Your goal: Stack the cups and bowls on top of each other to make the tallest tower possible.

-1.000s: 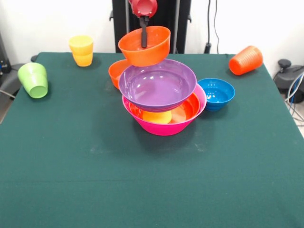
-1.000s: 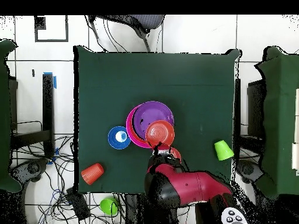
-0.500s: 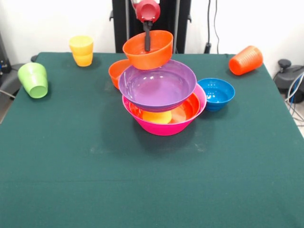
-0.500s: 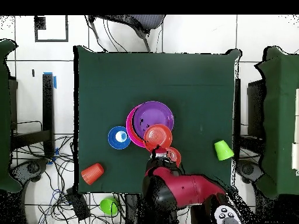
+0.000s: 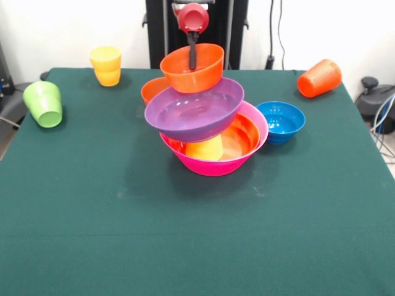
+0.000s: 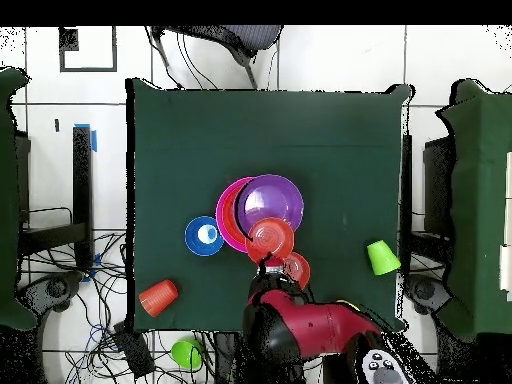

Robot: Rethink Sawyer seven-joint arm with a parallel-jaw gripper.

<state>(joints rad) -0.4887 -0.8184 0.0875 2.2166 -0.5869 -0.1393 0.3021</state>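
Observation:
My gripper (image 5: 192, 57) is shut on the far rim of a small orange bowl (image 5: 192, 71) and holds it at the back rim of the purple bowl (image 5: 194, 110). The purple bowl sits tilted, its left side low, on a yellow cup (image 5: 205, 150). That cup stands in the large orange bowl (image 5: 245, 134), which is nested in the pink bowl (image 5: 216, 164). In the overhead view the held bowl (image 6: 270, 238) overlaps the purple bowl (image 6: 272, 200) just ahead of the gripper (image 6: 268, 262). A second small orange bowl (image 5: 151, 88) stands behind the tower.
A blue bowl (image 5: 281, 121) stands right of the tower. An orange cup (image 5: 319, 78) lies at the back right. A green cup (image 5: 43, 103) lies at the left edge. A yellow cup (image 5: 106, 66) stands at the back left.
The gripper has lowered the small orange bowl against the purple bowl. The purple bowl has tipped and slid left on the yellow cup.

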